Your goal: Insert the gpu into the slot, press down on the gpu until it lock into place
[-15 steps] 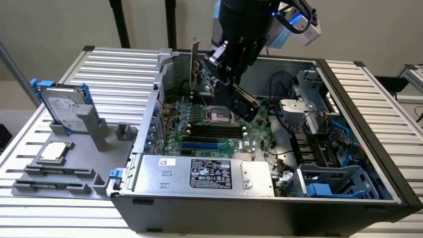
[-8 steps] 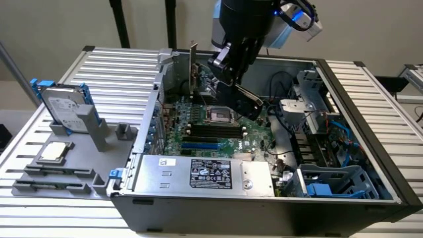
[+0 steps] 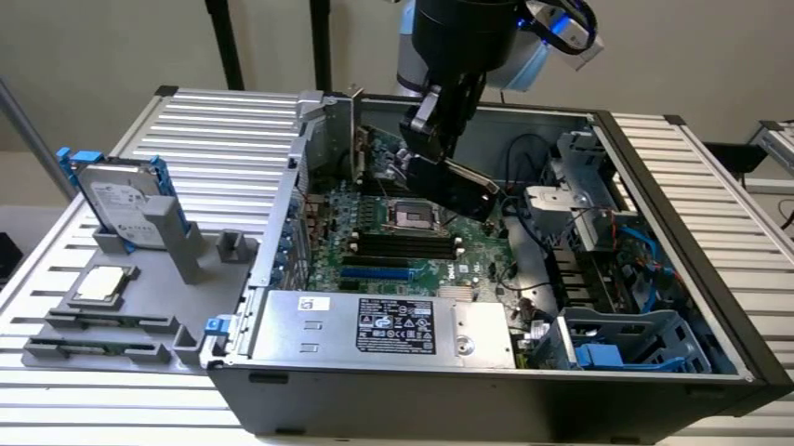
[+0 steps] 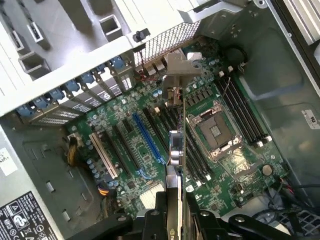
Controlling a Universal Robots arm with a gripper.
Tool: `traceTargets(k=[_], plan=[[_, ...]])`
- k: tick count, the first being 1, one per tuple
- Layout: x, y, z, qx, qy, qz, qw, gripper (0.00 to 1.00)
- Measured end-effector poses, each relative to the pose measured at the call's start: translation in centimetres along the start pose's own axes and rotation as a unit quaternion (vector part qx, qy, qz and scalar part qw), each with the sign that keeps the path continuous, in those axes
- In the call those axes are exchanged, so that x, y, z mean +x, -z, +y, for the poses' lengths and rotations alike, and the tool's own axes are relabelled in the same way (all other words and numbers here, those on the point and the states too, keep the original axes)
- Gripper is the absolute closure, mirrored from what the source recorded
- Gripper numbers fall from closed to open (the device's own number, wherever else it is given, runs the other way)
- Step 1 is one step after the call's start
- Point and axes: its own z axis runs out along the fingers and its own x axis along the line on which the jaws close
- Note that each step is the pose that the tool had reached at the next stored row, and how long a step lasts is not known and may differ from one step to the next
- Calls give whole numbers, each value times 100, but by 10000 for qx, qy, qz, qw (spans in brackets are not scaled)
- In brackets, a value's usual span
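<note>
Gripper (image 4: 175, 220): black, two fingers clamped narrow on the gpu (image 4: 175, 150), which is seen edge-on running away from the fingers, its metal bracket (image 4: 179, 72) at the far end.
Gpu (image 3: 462, 190): thin black card, tilted, held above the motherboard (image 4: 125, 117) and clear of it, just under the gripper (image 3: 432, 149).
Slot (image 4: 148, 137): long blue connector, bare, below the gripper and to one side of the card; the card is not seated in it. Also seen as a blue strip (image 3: 376, 272) towards the power supply.
CPU socket (image 4: 215, 132): below the gripper, on the card's other side.
Power supply (image 3: 372, 325): silver box, well apart from the gripper.
Hard drive (image 3: 125, 200): blue rails, upright outside the case, well apart.
</note>
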Motion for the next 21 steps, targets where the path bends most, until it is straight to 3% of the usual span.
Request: traceTargets(k=[5,10,16,21], plan=[[1,-13,-1,19,426,-23,9991,74],[3,-31,-1,20,870,-33,9962,74],[8,-83,-3,-22,1408,-36,9900,74],[13,-139,-6,-69,1855,-47,9826,74]])
